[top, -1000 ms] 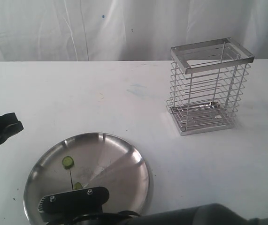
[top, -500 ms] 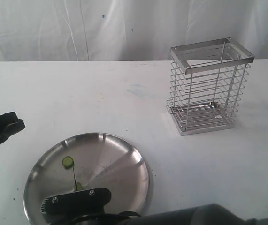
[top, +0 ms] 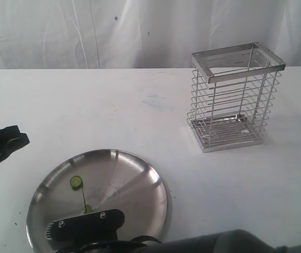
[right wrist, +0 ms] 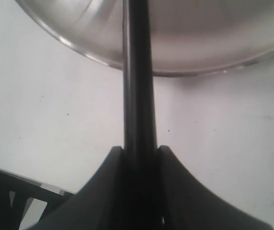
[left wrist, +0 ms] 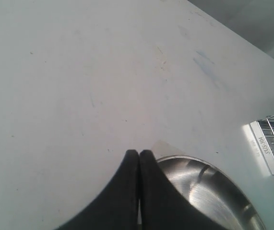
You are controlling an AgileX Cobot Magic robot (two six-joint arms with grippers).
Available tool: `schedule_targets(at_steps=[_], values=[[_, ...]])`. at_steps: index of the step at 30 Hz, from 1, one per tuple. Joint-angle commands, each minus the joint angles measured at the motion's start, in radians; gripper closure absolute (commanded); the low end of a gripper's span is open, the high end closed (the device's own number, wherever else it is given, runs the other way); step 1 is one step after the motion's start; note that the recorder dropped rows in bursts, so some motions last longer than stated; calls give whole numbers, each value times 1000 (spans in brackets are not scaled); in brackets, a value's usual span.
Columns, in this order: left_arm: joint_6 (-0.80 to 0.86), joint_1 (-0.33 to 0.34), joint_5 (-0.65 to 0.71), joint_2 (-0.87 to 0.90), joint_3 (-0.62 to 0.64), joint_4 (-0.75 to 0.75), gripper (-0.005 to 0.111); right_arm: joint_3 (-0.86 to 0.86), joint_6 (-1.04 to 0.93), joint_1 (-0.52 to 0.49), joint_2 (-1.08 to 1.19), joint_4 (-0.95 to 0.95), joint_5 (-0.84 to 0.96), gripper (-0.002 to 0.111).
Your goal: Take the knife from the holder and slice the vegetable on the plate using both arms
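The knife (right wrist: 139,86) sits pinched in the right hand (right wrist: 140,152), reaching over the plate (right wrist: 208,43).

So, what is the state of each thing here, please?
Tall steel wire holder: upright, no knife inside.
Small round green vegetable slice: cut off, lying flat.
Large round steel plate: flat, carrying that slice.
Slim black-handled knife: held over plate.
Right hand: shut on knife.
Left hand: shut, empty.

White table (top: 113,110) across most of frame, faintly scuffed; bluish smear (top: 153,100) just above centre. Wrinkled white curtain (top: 45,37) along top; small blue dot (top: 115,18) upper middle.
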Motion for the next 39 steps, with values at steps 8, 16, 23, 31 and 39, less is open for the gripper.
schedule_targets(at_steps=[8, 16, 23, 31, 39], values=[[-4, 3, -2, -8, 1, 16, 107, -9, -26, 6, 30, -18, -60, 108], [-4, 3, -2, -8, 1, 20, 107, -9, -24, 6, 30, -22, -29, 108], [-4, 3, -2, -8, 1, 22, 107, -22, 43, 6, 18, -142, -12, 108], [-4, 3, -4, -8, 1, 26, 107, -50, 47, 11, 19, -123, 1, 108], [-4, 3, -4, -8, 1, 22, 107, -47, 47, 15, 28, -52, 86, 108]])
